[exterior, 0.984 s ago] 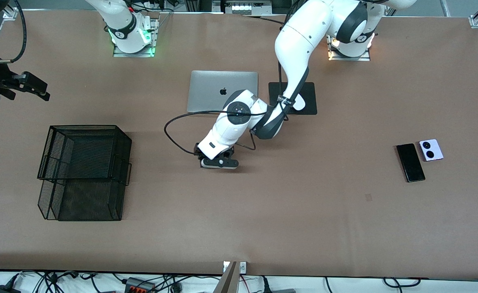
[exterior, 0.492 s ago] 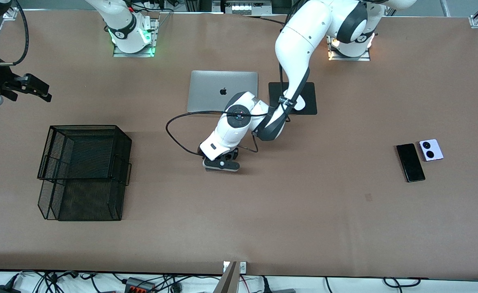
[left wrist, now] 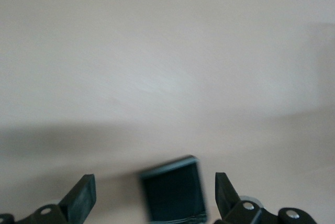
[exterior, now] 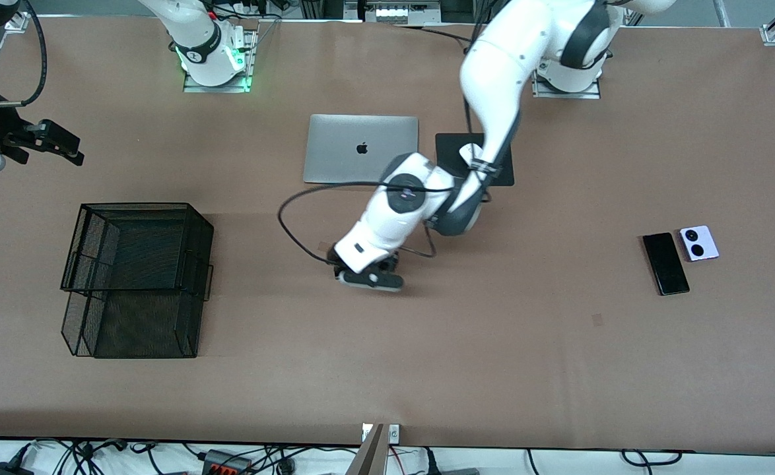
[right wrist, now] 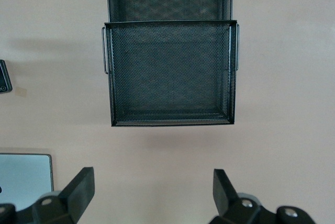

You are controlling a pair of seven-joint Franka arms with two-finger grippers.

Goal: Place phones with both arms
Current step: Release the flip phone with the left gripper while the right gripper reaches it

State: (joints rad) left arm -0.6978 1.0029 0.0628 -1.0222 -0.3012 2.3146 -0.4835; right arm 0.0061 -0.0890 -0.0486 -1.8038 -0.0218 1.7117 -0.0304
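Observation:
A small square black flip phone (left wrist: pixel 172 192) lies on the brown table between the spread fingers of my left gripper (left wrist: pixel 154 198), and neither finger touches it. In the front view my left gripper (exterior: pixel 368 277) hangs low over the middle of the table and hides that phone. A long black slab phone (exterior: pixel 665 263) and a lavender-white flip phone (exterior: pixel 698 243) lie side by side toward the left arm's end. My right gripper (exterior: pixel 64 142) waits open and empty above the right arm's end of the table, its fingers (right wrist: pixel 78 190) wide apart.
A two-tier black mesh basket (exterior: pixel 136 206) stands toward the right arm's end, also seen in the right wrist view (right wrist: pixel 170 22). A shut silver laptop (exterior: pixel 361 148) and a black pad (exterior: pixel 503 158) lie near the robots' bases. The left arm's cable (exterior: pixel 288 227) loops beside the gripper.
My left gripper has opened and let go of the black flip phone, and its hand has shifted slightly toward the front camera and the left arm's end. The right arm has hardly moved.

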